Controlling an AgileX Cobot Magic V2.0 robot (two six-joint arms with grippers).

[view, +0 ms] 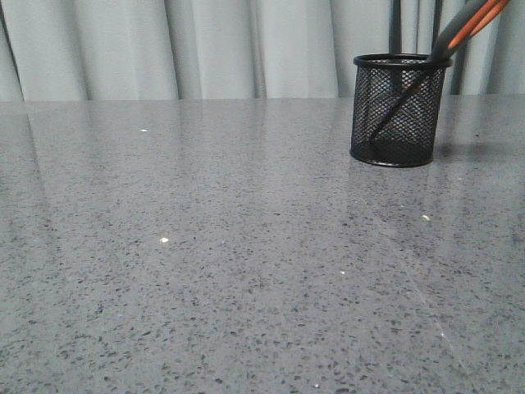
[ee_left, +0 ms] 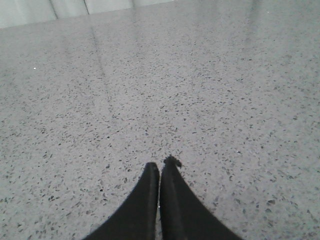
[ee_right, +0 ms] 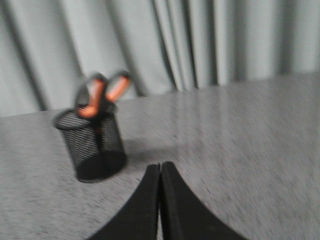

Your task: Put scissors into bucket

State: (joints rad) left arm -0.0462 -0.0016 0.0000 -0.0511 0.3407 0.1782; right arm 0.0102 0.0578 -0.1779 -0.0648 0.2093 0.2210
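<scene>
The black wire-mesh bucket [view: 399, 111] stands upright at the far right of the grey table. The scissors [view: 467, 26] stand inside it, blades down, leaning right, with the grey and orange handles sticking out over the rim. In the right wrist view the bucket [ee_right: 95, 145] and the scissors' orange-lined handles [ee_right: 102, 92] show blurred, off to one side of my right gripper [ee_right: 160, 166], which is shut, empty and apart from them. My left gripper [ee_left: 162, 164] is shut and empty over bare table. Neither gripper shows in the front view.
The speckled grey table [view: 230, 263] stretches wide in front and to the left of the bucket. A pale pleated curtain [view: 205, 45] hangs right behind the table's far edge.
</scene>
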